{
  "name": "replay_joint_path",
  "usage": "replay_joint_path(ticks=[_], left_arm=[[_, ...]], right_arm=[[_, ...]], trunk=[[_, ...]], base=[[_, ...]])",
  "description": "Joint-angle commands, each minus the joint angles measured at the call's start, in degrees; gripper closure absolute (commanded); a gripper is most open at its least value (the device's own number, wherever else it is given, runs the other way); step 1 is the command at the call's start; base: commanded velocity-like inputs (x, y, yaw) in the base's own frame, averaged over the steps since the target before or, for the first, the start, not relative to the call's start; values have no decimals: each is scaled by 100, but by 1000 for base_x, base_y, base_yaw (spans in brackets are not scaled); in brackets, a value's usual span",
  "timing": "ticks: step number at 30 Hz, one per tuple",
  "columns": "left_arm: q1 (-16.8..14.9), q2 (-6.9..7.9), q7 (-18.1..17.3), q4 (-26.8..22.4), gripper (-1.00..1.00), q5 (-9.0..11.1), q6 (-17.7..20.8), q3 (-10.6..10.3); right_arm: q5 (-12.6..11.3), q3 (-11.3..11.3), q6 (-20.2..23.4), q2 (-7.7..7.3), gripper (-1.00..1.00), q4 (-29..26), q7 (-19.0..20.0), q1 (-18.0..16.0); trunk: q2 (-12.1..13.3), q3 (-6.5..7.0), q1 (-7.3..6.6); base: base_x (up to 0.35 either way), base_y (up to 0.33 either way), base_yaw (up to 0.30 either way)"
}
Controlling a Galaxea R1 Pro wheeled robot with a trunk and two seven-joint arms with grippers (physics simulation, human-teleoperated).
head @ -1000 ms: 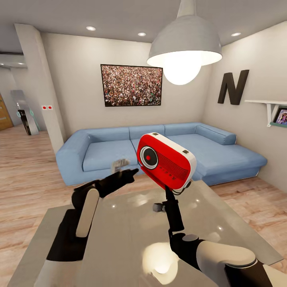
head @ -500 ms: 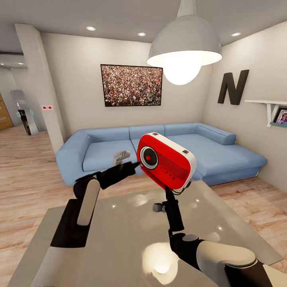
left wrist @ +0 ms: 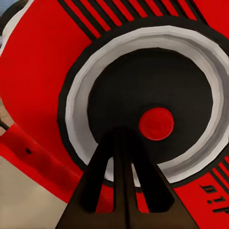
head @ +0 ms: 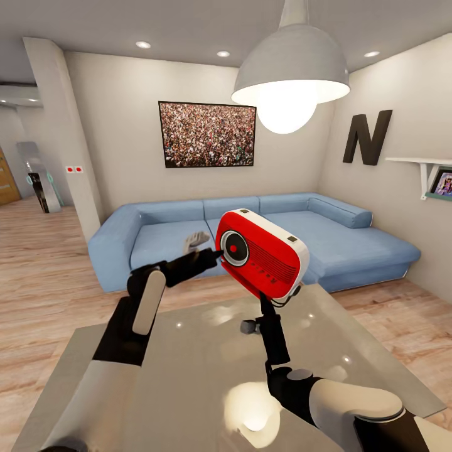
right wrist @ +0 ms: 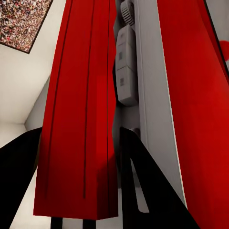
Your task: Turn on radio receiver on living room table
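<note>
At the centre of the head view we see the radio receiver (head: 262, 253) held up above the glossy grey surface (head: 201, 370), tilted, in front of the light-blue sofa (head: 157, 242). Our right gripper (head: 276, 300) is clenched on it from below; in the right wrist view its dark fingers (right wrist: 143, 191) flank the red handle (right wrist: 78, 124). Our left gripper (head: 213, 254) reaches in from the left, fingers pressed together, its tip at the round dark dial (left wrist: 152, 102), just beside the red centre button (left wrist: 156, 123).
</note>
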Motion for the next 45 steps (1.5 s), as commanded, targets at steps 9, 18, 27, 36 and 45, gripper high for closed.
replay_joint_path(ticks=[9, 18, 27, 36, 45], left_arm=[[-193, 0, -27, 415, 100, 318, -98, -4], [-255, 0, -65, 744, 100, 698, -367, -13], [-278, 0, -416, 1133, 100, 712, -433, -21], [-280, 0, -427, 1185, 100, 675, -546, -15], [-255, 550, -345, 1533, 100, -12, -550, 70]], right_arm=[[16, 1, 4, 2, 100, -3, -1, -1], [21, 1, 4, 9, 100, -5, -1, -1], [21, 1, 4, 11, 100, -8, -1, 0], [-200, -5, 3, 3, 100, 0, -1, -1], [-455, -3, -11, -24, 100, 1, -1, 1]], trunk=[[0, 0, 0], [0, 0, 0], [0, 0, 0], [0, 0, 0], [0, 0, 0]], base=[[0, 0, 0], [0, 0, 0], [0, 0, 0], [0, 0, 0], [0, 0, 0]])
